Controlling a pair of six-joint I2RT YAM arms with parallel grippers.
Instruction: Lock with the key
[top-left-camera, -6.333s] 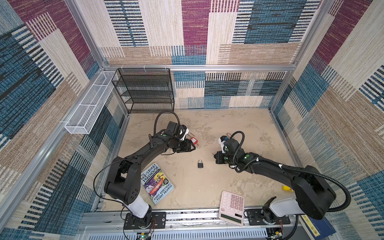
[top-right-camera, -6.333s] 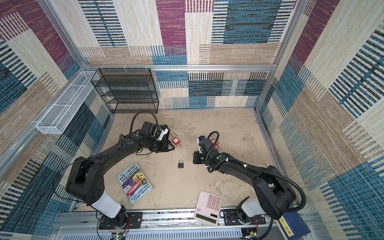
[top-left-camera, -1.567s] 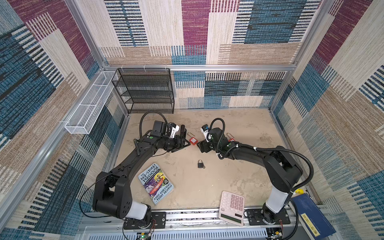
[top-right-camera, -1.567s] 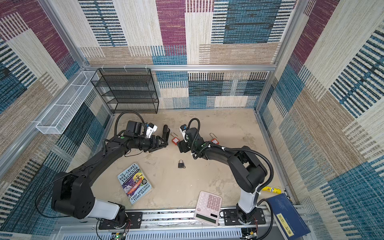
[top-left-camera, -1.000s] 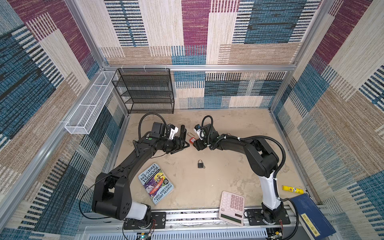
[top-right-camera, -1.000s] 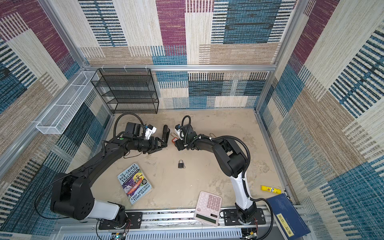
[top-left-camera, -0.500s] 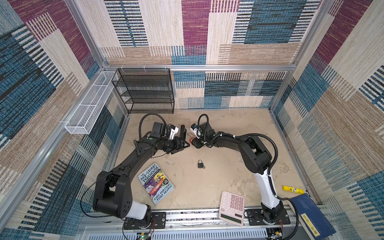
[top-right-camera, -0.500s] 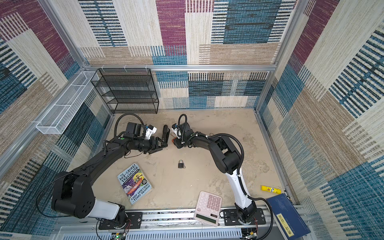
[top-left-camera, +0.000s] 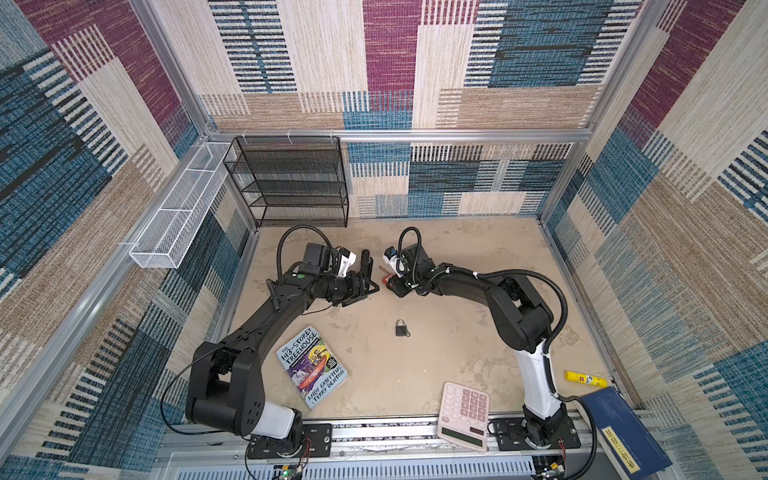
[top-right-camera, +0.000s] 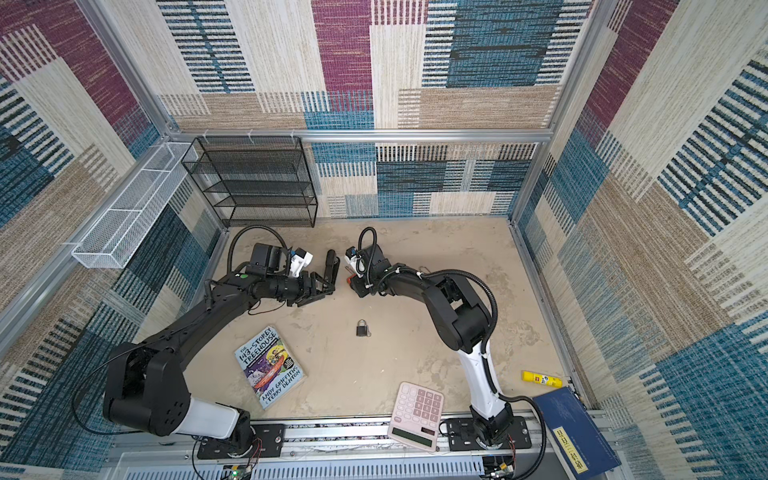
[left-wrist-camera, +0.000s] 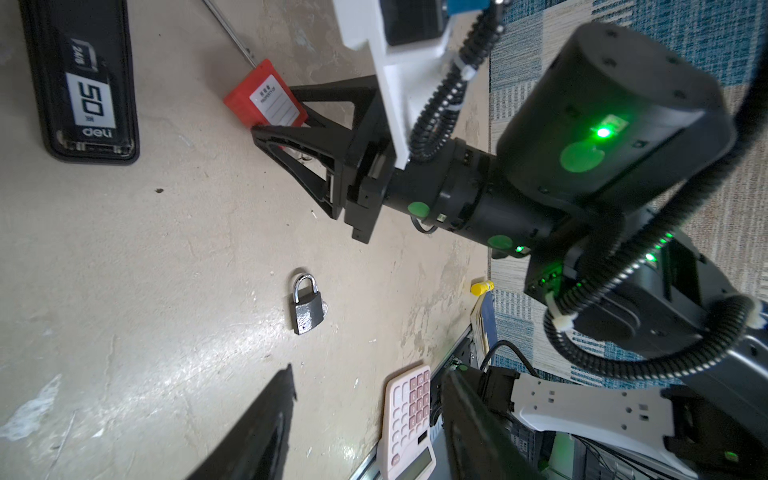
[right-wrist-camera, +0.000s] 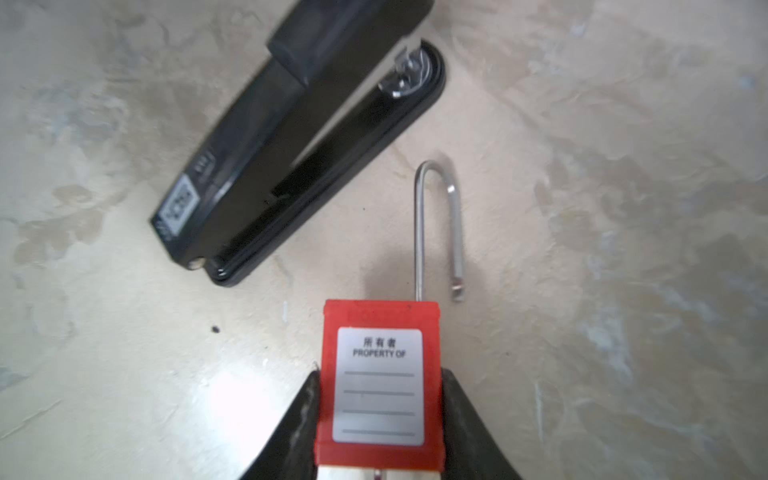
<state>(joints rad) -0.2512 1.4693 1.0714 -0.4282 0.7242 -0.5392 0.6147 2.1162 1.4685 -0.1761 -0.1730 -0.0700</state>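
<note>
Two padlocks: a red padlock (right-wrist-camera: 378, 382) lies flat on the tabletop (right-wrist-camera: 623, 249) toward the back; a small grey padlock (left-wrist-camera: 307, 309) lies alone mid-tabletop.
Right end effector (right-wrist-camera: 380, 374): its fingers press both flanks of the red body, clamped low, probably to steady it for the key.
Shackle (right-wrist-camera: 436, 224): sprung open, its free leg clear of the body, pointing away from the wrist.
Key: not clearly made out.
Left end effector (left-wrist-camera: 368, 374): jaws parted and empty, facing the right one.
Edges: a black stapler (right-wrist-camera: 299, 141) lies just beside the shackle — not touching.
Open room: bare tabletop on the shackle's other side; the book (top-left-camera: 311, 368) and calculator (top-left-camera: 464, 415) lie well apart, near the front.
</note>
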